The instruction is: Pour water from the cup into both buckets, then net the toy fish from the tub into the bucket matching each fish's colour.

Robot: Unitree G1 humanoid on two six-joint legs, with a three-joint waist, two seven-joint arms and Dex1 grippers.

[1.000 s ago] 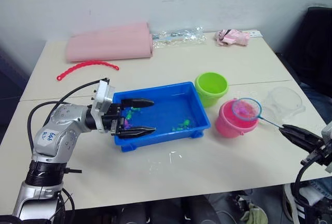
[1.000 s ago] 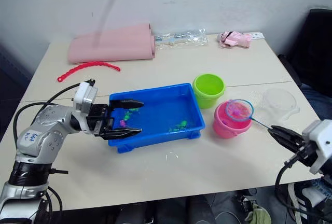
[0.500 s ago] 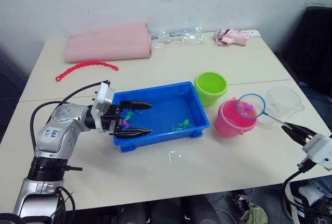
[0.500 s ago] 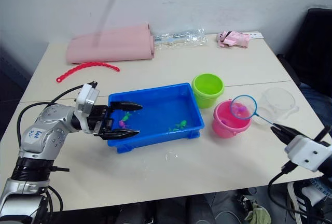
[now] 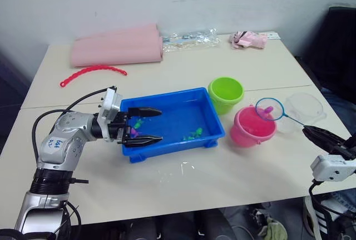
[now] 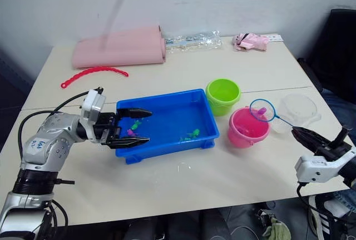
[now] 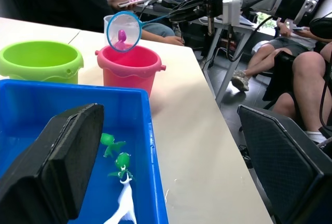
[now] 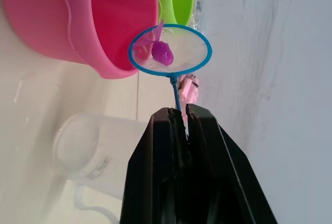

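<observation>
Since a second ago net (image 5: 270, 109) lifts off pink bucket (image 5: 252, 126), hoop tilting. My right gripper (image 8: 178, 122) pinches its handle; magenta fish (image 8: 162, 53) in mesh ahead, over bucket rim, ready to tip in.

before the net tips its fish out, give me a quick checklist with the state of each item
1. Right hand shut on the net handle: ok.
2. Pink fish in the mesh: ok.
3. Fish colour matches the pink bucket: ok.
4. Hoop fully over the pink bucket's mouth: not ok, it hangs above the rim on the cup side.
5. Left hand open at the tub end, apart from the net: ok.
6. Water in the pink bucket: cannot tell.
</observation>
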